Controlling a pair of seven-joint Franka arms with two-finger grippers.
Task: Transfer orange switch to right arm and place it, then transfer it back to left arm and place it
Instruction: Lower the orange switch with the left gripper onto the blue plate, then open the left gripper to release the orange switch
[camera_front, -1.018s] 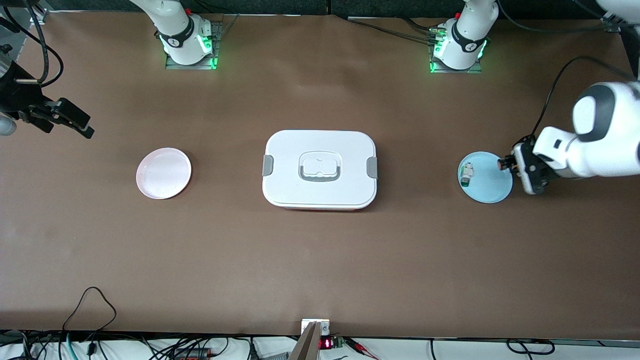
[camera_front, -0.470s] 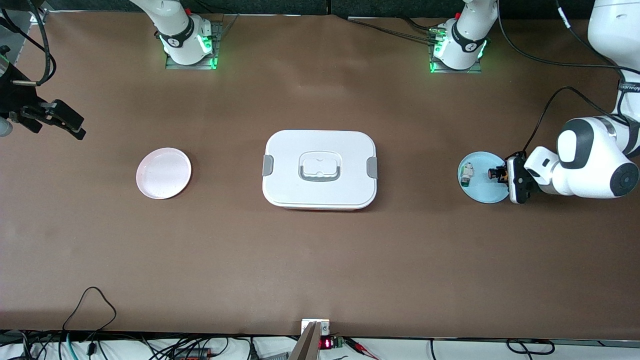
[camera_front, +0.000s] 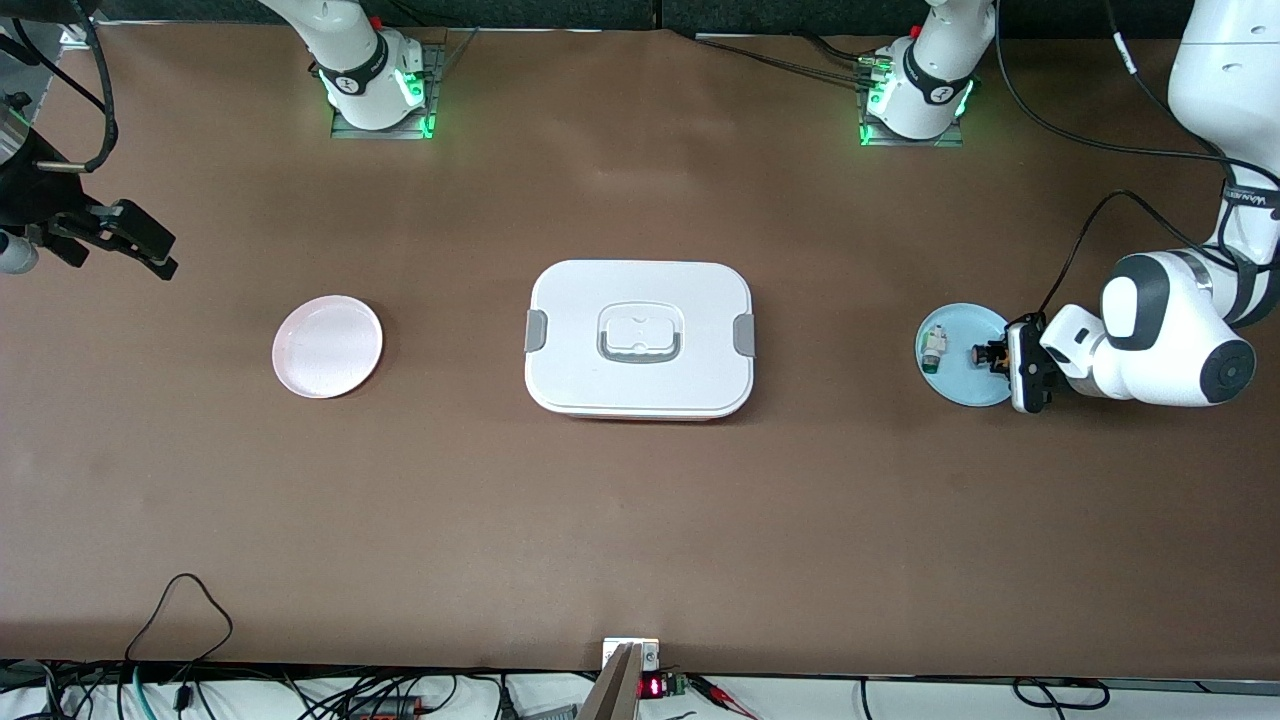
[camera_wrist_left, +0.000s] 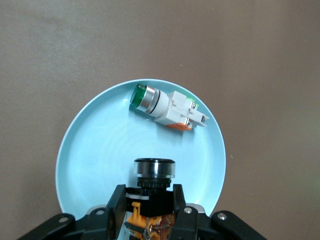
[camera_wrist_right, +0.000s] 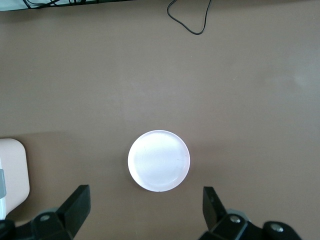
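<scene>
A brown table (camera_front: 640, 500) carried everything, and at its middle sat the box (camera_front: 640, 338), a white lidded container with a grey recessed handle, grey side clips and a thin reddish edge along its base. The two white arms stood with their bases along the table's edge farthest from the front camera. The left arm (camera_front: 1170, 340) bent down at its own end of the table, and the left gripper (camera_front: 995, 356) was over the light blue plate (camera_front: 958, 385), its fingers (camera_wrist_left: 181, 207) clamped on the orange switch (camera_wrist_left: 154, 172); the switch's black round head pointed outward from the jaws over the plate's surface, with orange and black parts showing between the fingers. The right arm waited at its own end of the table, the right gripper (camera_front: 135, 240) held above bare table with its jaws spread wide and nothing between them; its fingers (camera_wrist_right: 75, 205) framed the pink plate (camera_front: 327, 346) in the right wrist view. That pink plate lay between the box and the right arm's end of the table, well apart from the box. On the blue plate, beside the held switch and toward the box, lay a small white switch with a green tip (camera_wrist_left: 162, 106), on its side.
</scene>
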